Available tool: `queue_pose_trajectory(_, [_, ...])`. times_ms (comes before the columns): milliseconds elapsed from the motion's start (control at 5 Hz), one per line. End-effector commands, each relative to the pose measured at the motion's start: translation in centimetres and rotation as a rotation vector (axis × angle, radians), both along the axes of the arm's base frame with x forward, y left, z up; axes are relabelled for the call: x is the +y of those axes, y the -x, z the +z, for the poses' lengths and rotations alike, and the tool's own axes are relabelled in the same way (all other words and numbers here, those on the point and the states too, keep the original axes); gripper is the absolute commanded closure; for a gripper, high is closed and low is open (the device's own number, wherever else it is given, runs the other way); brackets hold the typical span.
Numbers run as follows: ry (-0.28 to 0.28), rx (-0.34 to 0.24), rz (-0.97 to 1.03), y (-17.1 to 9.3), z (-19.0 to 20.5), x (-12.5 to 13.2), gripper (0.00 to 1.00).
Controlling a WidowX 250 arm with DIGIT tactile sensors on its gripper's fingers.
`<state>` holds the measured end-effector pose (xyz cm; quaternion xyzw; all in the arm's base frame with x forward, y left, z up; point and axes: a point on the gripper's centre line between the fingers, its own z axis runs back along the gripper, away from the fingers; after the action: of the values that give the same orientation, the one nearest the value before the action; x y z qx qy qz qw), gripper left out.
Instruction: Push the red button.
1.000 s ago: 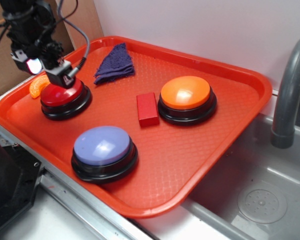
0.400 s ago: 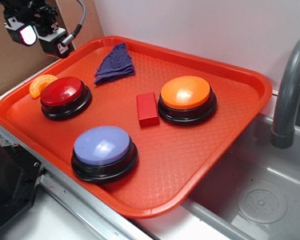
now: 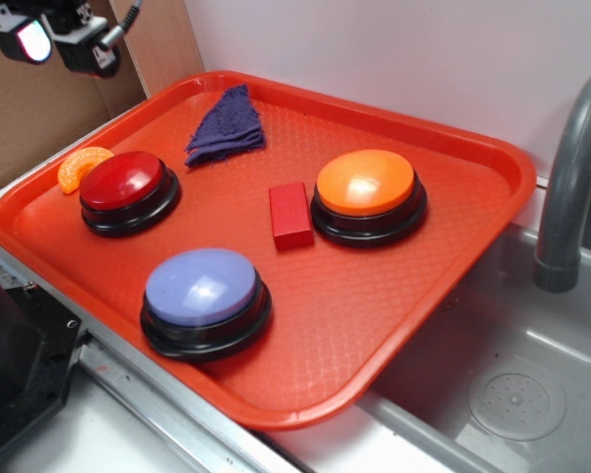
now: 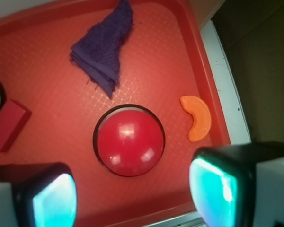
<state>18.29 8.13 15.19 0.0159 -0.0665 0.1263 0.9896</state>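
Hovering high at the upper left, the tool (image 3: 49, 39) is hanging released, its two pads (image 4: 52, 198) spread wide and grasping nothing. Below it, the red button (image 3: 123, 182) is sitting on the orange tray (image 3: 394, 325), just beside an orange crescent (image 3: 79, 166).

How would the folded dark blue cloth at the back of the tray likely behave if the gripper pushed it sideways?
The folded dark blue cloth looks soft and layered, so it would probably bunch or unfold rather than slide whole. The textured orange-red plastic tray may add drag. Being flat, it looks unlikely to roll or tip.
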Motion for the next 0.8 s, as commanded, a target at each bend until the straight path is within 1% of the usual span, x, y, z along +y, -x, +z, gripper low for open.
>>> queue_pose_trajectory(0, [0.007,-0.068,0.038,-0.5,3.1,1.1,0.0])
queue_pose_trajectory(200, [0.023,-0.075,0.048,-0.6,3.8,1.2,0.0])
queue_pose_trajectory(600, [0.031,-0.079,0.058,-0.7,4.4,1.4,0.0])
